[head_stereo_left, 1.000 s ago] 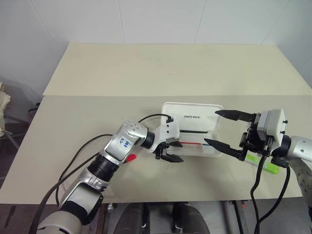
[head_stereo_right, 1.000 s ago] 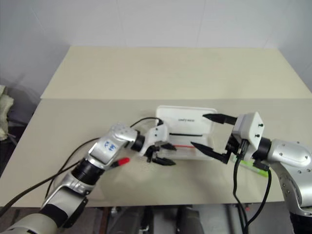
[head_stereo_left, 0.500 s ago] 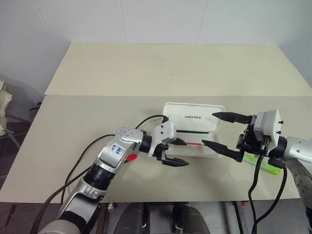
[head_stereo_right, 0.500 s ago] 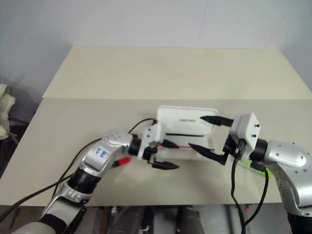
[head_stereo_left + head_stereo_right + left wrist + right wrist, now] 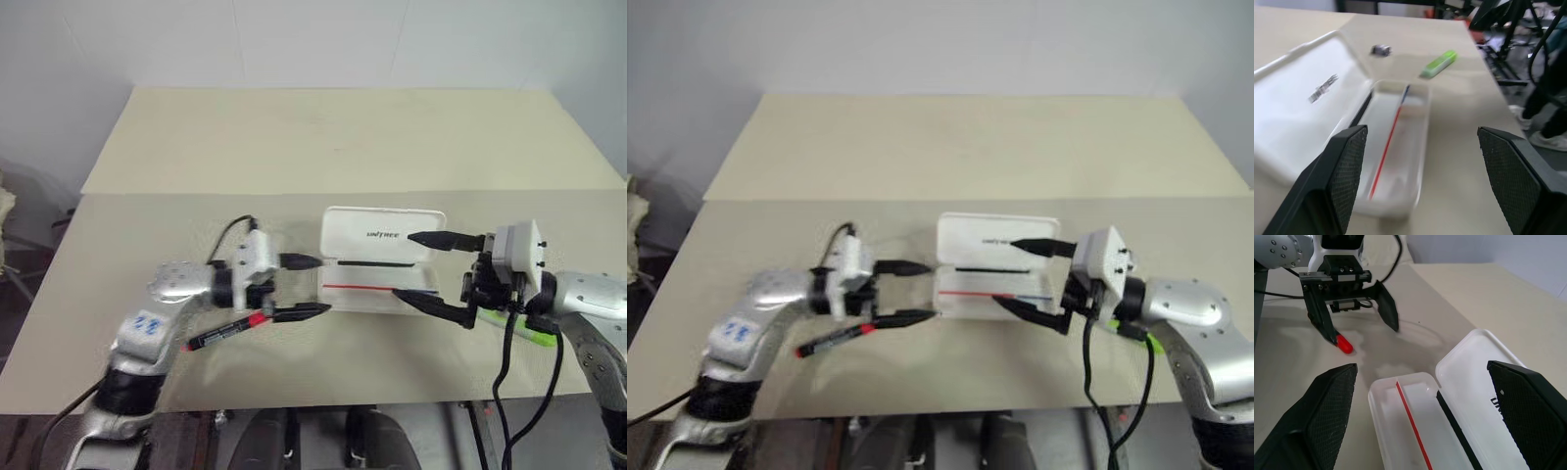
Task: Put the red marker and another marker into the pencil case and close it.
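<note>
The pencil case (image 5: 382, 227) lies open at mid-table, its white lid tipped back and its tray (image 5: 1396, 147) holding just a thin red and blue line. The red marker (image 5: 223, 332) lies flat on the table left of the case, with its red cap (image 5: 1343, 344) close beside the lower finger of my left gripper (image 5: 321, 285). That gripper is open and holds nothing, pointing at the case's left end. My right gripper (image 5: 404, 264) stands wide open over the case's right half. The lime-green marker (image 5: 1439, 63) lies right of the case, partly under my right arm (image 5: 532, 333).
A second table (image 5: 333, 137) adjoins at the back, with a seam running across just behind the case. The front edge (image 5: 294, 397) is close behind both arms. Black cables trail from both wrists.
My left gripper has swung left, away from the case's front edge, uncovering the red marker. The right gripper has stayed over the case.
</note>
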